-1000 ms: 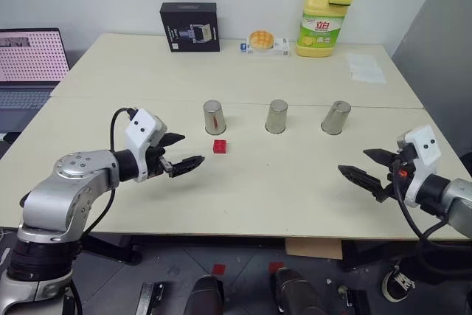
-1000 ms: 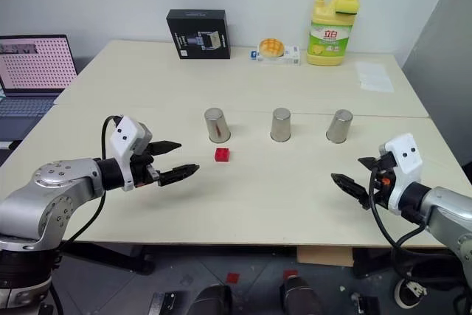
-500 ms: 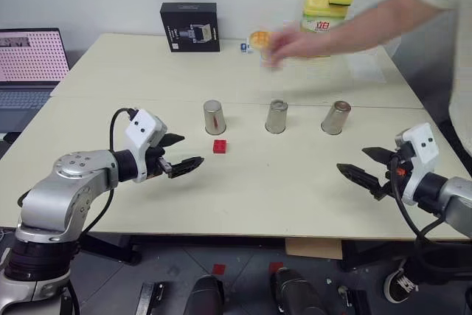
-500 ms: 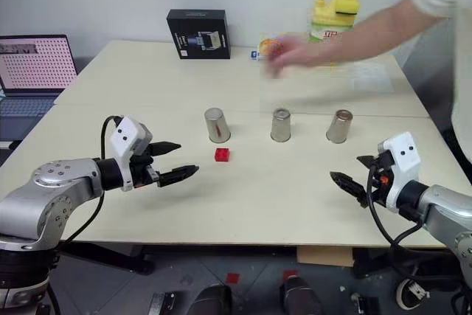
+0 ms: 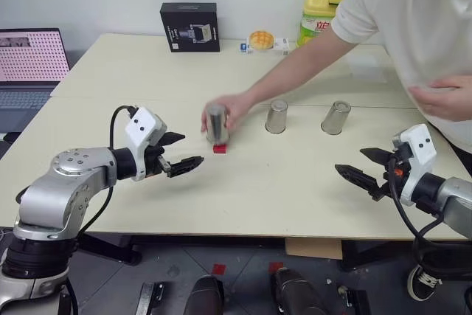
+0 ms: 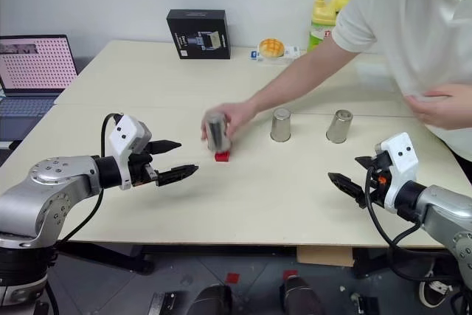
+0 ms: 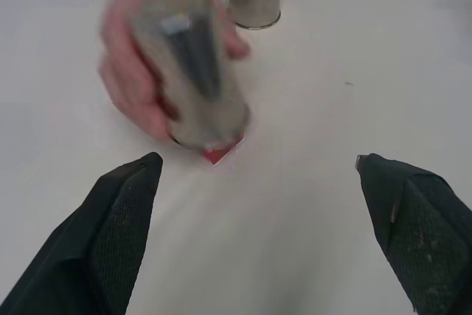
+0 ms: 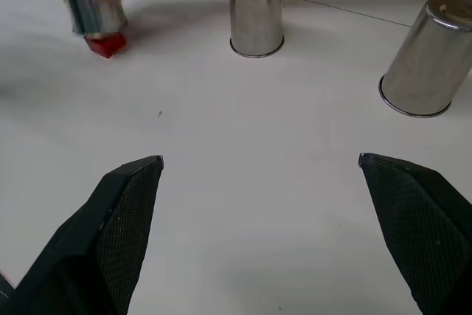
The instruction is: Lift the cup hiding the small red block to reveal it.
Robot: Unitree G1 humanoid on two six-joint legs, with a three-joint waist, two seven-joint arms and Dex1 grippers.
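Both pincers, left (image 5: 186, 151) and right (image 5: 363, 167), hover spread apart while a person's hand (image 5: 230, 111) lowers the cup (image 5: 215, 124) over your small red block (image 5: 220, 149).

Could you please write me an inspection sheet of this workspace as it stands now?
Surface: pale table, bare in front.
Job's things: three steel cups; a person's hand holds the left cup over the red block, partly covered; middle cup and right cup stand upside down.
Clutter: black box, soap bottle, small packet at the far edge.
Grippers: left gripper and right gripper open, empty.
Cables: black cable at left wrist.
Surroundings: laptop, person standing right.
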